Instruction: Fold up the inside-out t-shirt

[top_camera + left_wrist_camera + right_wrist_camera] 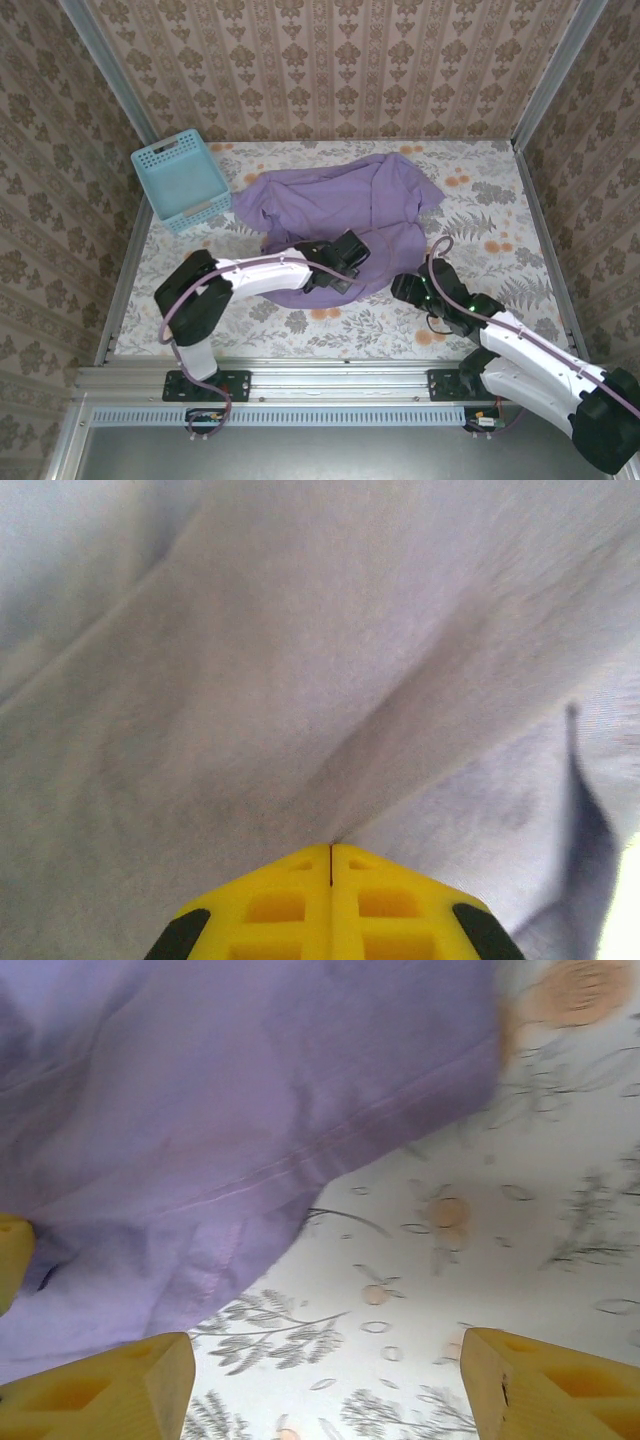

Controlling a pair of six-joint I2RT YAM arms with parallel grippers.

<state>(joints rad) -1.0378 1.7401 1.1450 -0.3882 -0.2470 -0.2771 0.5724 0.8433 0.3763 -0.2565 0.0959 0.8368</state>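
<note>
Top external: floral tablecloth [500, 200], wallpapered walls [330, 70]; left jaws clenched on t-shirt [330, 200], right jaws released.

From where I sit, the t-shirt [340, 205] lies bunched across the middle of the desk [560, 250], reaching toward the far edge. The basket [180, 183] stands in the far left corner, just beside the shirt's left side. My left pincer [345, 262] rests on the shirt's near edge, about midway along the desk. My right pincer [410, 290] is to its right, over bare desk, with the shirt's hem just ahead and to its left.
</note>
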